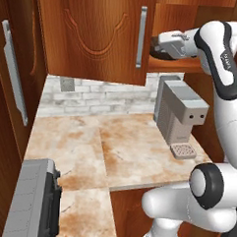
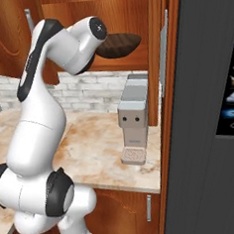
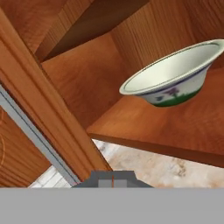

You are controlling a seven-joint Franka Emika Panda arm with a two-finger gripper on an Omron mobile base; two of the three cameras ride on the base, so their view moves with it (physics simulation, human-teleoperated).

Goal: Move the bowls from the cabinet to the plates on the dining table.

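Closed tool [image 1: 156,46] at the reddish-brown wooden cabinet [image 1: 95,35] appears clamped on the plain dark brown bowl [image 2: 117,45]; withdraw level, clearing the cream green-banded bowl [image 3: 170,78].

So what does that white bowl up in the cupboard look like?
The cream bowl is wide and shallow, with a smooth, pale, glossy inside and a thin dark line round its rim. Outside, low down, runs a dark green band with small purplish marks above it. It looks like glazed pottery. It sits on the wooden shelf of the cabinet, near the front edge, and looks empty.
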